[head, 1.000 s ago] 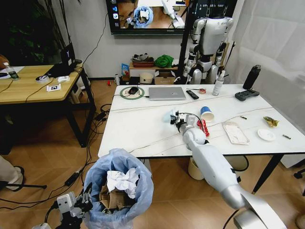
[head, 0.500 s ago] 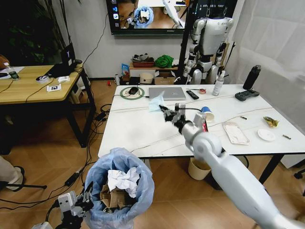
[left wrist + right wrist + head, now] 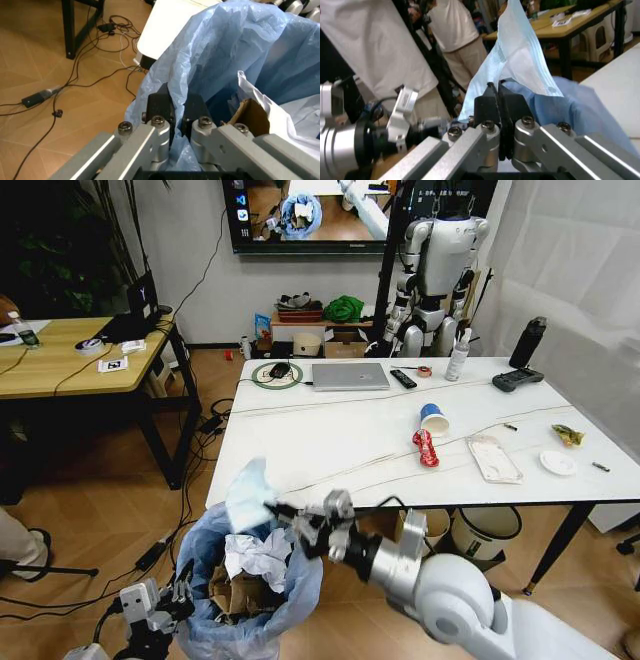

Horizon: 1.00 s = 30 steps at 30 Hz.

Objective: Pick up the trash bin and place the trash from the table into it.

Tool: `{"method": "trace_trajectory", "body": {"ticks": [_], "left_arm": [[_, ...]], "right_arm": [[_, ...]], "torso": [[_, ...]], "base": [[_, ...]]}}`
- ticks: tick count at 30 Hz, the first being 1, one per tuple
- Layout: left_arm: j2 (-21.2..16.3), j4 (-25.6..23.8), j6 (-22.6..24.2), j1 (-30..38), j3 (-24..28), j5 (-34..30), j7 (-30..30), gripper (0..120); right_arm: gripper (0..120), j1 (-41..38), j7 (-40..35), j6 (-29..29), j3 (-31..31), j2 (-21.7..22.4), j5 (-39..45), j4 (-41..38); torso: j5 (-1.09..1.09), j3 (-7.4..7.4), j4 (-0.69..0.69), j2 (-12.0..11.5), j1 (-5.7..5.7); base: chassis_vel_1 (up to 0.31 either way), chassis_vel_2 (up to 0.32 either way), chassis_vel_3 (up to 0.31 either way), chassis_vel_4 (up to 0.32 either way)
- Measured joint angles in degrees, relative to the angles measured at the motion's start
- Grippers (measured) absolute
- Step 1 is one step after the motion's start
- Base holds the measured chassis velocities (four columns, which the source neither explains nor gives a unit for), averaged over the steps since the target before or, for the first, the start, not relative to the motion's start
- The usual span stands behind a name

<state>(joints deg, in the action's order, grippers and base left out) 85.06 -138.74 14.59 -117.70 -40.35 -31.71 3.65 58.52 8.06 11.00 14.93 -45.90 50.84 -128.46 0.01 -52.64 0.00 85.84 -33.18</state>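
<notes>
Evidently the disposal step is in hand, with one piece of litter already carried off the table and poised at the bin. At the far left of the head view a light wooden desk (image 3: 60, 355) is seen with a dark laptop on it, and cables are strewn across the wooden floor (image 3: 90, 510) beside it. Low on the left, the left gripper (image 3: 172, 608) is clamped on the rim of the trash bin (image 3: 250, 580), its fingers (image 3: 160, 108) pinched over a fold of the blue bag, so the bin is held steady on the floor near the table's front edge; crumpled white paper (image 3: 255, 560) and brown cardboard (image 3: 230, 595) are already lying inside. Just right of that, the right gripper (image 3: 285, 515) is closed on a pale blue face mask (image 3: 248, 492), which is held upright over the bin's mouth. The next move appears to call for the mask to be brought squarely over the opening and let go so that it drops inside rather than over the puffed rim. Further right, the white marble-look table (image 3: 320, 450) is still littered: a blue-white paper cup (image 3: 433, 419), a red wrapper (image 3: 426, 448), a flat white packet (image 3: 494, 458) and a small white plate (image 3: 558, 463) remain to be cleared, so the task is judged partly done. A silver laptop (image 3: 350, 375) and a black controller (image 3: 517, 379) are set along the back edge, with a wall screen and a humanoid robot (image 3: 435, 270) standing behind.
</notes>
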Motion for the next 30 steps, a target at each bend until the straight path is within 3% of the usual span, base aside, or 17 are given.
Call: {"method": "trace_trajectory", "body": {"ticks": [11, 23, 25, 30], "left_arm": [[0.4, -0.45, 0.07, -0.29, 0.62, 0.08, 0.06, 0], [0.4, 0.59, 0.08, 0.2, 1.26, 0.14, 0.15, 0], [0.3, 0.85, 0.08, 0.38, 1.4, 0.14, 0.16, 0], [-0.11, 1.07, 0.08, 0.52, 1.39, -0.1, 0.19, 0]], "right_arm": [[2, 5.47, 0.93, -0.62, -0.5, 2.33, -11.2, 1.38], [41, 6.19, -0.07, -0.81, -2.75, 3.2, -10.94, 0.08], [54, 6.91, -0.3, -0.84, -3.32, 3.31, -10.98, -0.44], [71, 7.63, -1.18, -1.13, -6.3, 3.36, -10.98, -0.85]], "torso": [[0.0, -0.01, -0.01, 0.0, 0.0], [-0.01, -0.01, 0.0, -0.01, -0.01], [-0.01, -0.01, 0.0, -0.01, -0.02], [-0.01, -0.01, 0.0, -0.01, -0.01]], "base": [[0.0, 0.0, 0.0, 0.0], [0.0, 0.0, 0.0, 0.0], [0.0, 0.0, 0.0, 0.0], [0.0, 0.0, 0.0, 0.0]]}}
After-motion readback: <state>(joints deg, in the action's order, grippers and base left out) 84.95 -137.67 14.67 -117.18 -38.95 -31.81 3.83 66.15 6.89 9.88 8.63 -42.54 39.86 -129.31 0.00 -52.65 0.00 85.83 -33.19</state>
